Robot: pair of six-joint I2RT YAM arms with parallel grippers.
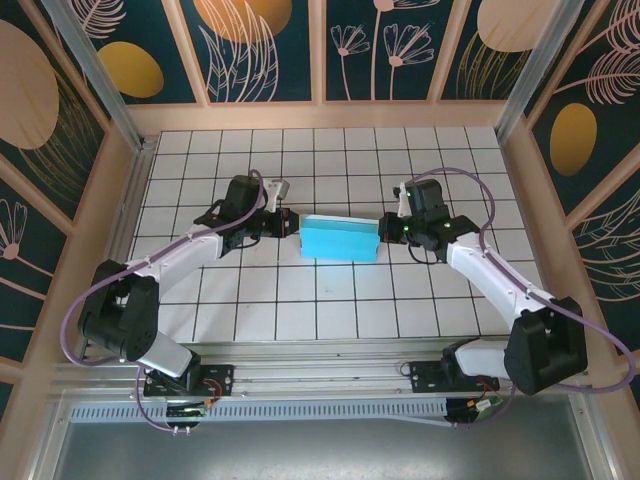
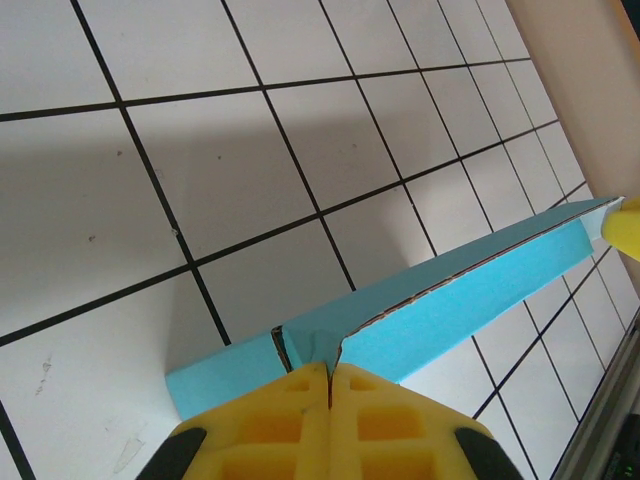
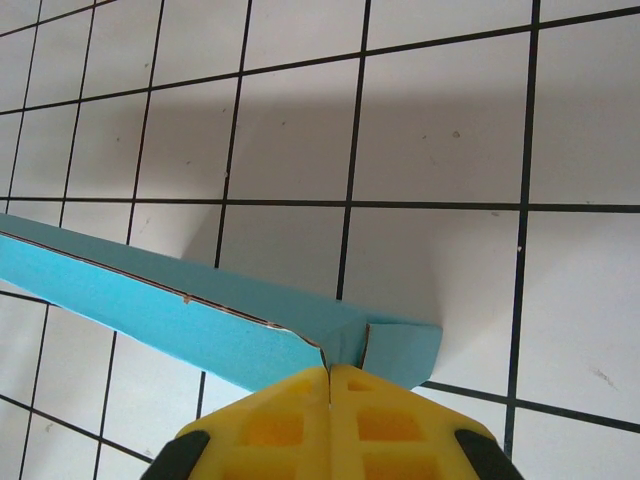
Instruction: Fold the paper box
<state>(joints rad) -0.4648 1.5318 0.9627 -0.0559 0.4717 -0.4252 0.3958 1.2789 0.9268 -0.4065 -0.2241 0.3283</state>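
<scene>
Found, nearest the overhead lens, the left arm base (image 1: 185, 380) and right arm base (image 1: 455, 375) bolted at the near edge of the tiled table (image 1: 330, 300). Noted the left arm (image 1: 170, 255) reaching in from the table's near-left corner and the right arm (image 1: 490, 275) from its near-right corner, both angled toward the table's middle.

Recorded the paper box (image 1: 340, 240) held up above the middle of the table, folded up, turquoise face outward. Judged its long axis to run left to right, close to parallel with the table's near edge, with the right end slightly nearer that edge than the left. Confirmed one short end pointing at each arm. Traced a thin dark seam (image 2: 470, 268) along the upper edge of the paper box (image 2: 450, 305) from the left wrist, and again along the paper box (image 3: 180, 315) from the right wrist.

Found the left gripper (image 1: 293, 224) (image 2: 328, 375) left of the table's middle, closed, yellow pads (image 2: 290, 420) pressed flat together, tips touching the box's left end flap. Found the right gripper (image 1: 384, 230) (image 3: 330, 375) right of the table's middle in like state: closed, pads (image 3: 385, 425) together, tips against the right end flap. Saw the box's card nipped between each pair.
</scene>
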